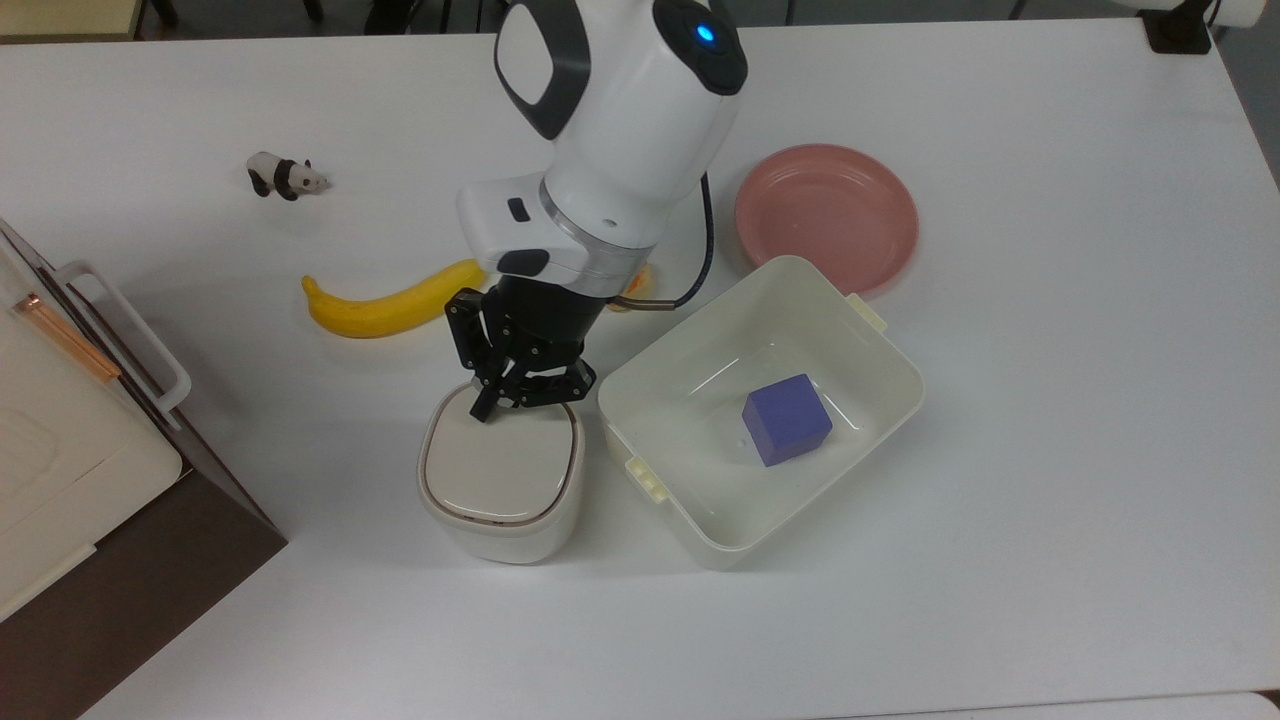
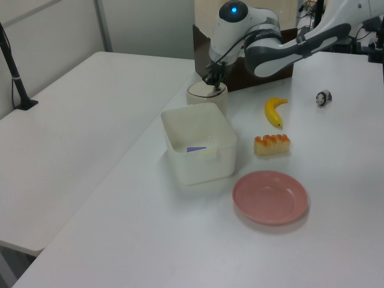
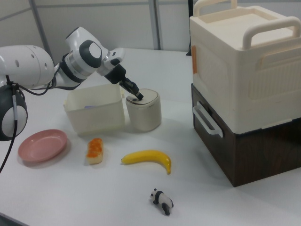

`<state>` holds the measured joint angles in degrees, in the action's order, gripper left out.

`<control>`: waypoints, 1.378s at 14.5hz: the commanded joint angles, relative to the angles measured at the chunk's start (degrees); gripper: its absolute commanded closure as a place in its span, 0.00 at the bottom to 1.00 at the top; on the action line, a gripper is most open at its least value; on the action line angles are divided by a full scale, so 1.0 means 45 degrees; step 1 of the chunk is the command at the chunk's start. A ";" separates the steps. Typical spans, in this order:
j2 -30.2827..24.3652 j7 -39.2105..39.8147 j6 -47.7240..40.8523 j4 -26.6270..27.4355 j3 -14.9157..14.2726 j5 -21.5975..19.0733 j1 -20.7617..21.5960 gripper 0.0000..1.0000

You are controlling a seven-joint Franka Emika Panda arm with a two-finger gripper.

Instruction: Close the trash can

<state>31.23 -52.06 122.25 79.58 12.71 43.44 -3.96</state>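
Trash can, lid down, tool at lid's edge

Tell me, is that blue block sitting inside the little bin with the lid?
No, the blue block lies in the open white tub beside the trash can, whose lid is down.

White tub tight beside trash can; other sides open.
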 commanded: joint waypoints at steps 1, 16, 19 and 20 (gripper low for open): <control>-0.0378 -0.0189 0.0117 0.0206 0.0203 -0.0337 -0.0312 0.98; -0.0397 -0.0581 0.0666 0.0010 0.0495 -0.0415 -0.0390 1.00; -0.0397 -0.0268 0.0413 0.0069 0.0808 -0.0415 -0.0390 1.00; -0.0417 -0.0268 0.0373 0.0049 0.0827 -0.0434 -0.0390 1.00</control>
<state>30.79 -54.31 124.40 78.30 15.36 42.70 -5.20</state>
